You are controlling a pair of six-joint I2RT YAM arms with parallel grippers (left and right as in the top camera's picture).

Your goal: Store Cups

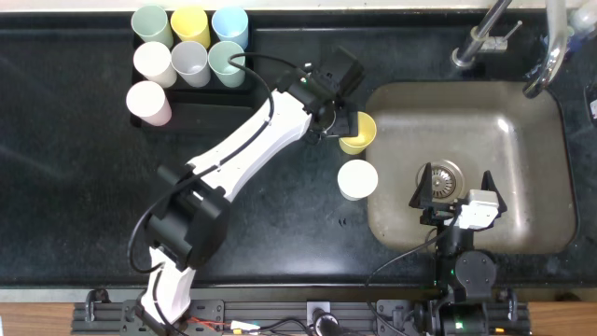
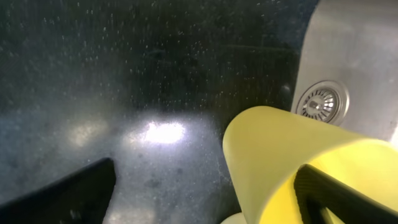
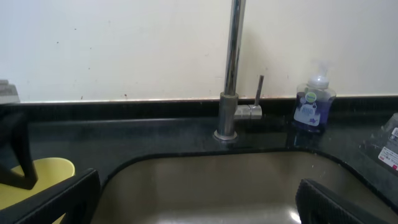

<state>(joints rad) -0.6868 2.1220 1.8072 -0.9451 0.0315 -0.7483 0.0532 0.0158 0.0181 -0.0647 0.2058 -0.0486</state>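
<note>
Yellow cup [image 1: 359, 135] at the left rim of the sink [image 1: 522, 103], white cup [image 1: 357, 179] just beside on the tabletop [image 1: 93, 215]; left claw [image 1: 343, 129] spread, one finger inside the cup, other outside and clear; right claw [image 1: 457, 191] apart above the sink

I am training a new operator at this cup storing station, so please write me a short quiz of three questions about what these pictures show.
1. Which colour is the cup at the left arm's jaws? A pink, B yellow, C blue.
2. True or false: the right arm's jaws hang over the sink, open and empty.
3. How many cups does the top view show in all?
Key: 1 B; 2 true; 3 nine.
</note>
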